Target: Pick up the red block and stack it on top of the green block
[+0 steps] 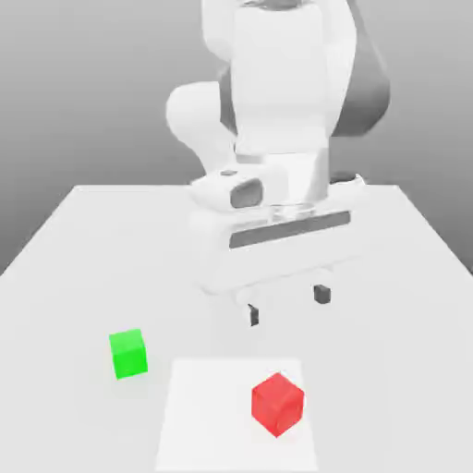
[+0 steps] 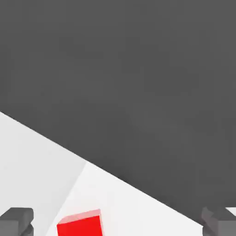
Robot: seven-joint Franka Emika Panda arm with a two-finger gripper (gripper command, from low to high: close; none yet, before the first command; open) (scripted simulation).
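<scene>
The red block (image 1: 277, 404) lies on a pale square patch (image 1: 199, 416) near the table's front, turned at an angle. The green block (image 1: 128, 353) rests on the table towards the exterior view's left of the red one, apart from it. My gripper (image 1: 287, 305) hovers above the table behind the red block, open, with nothing between its dark fingertips (image 1: 321, 294). In the hand view the red block (image 2: 79, 224) shows at the frame's edge between the two spread fingertips (image 2: 16, 220), still below them.
The white table (image 1: 83, 259) spreads around both blocks. Its front edge runs diagonally across the hand view, with dark floor (image 2: 138, 83) beyond it. My arm's white body (image 1: 277, 102) rises at the back of the table.
</scene>
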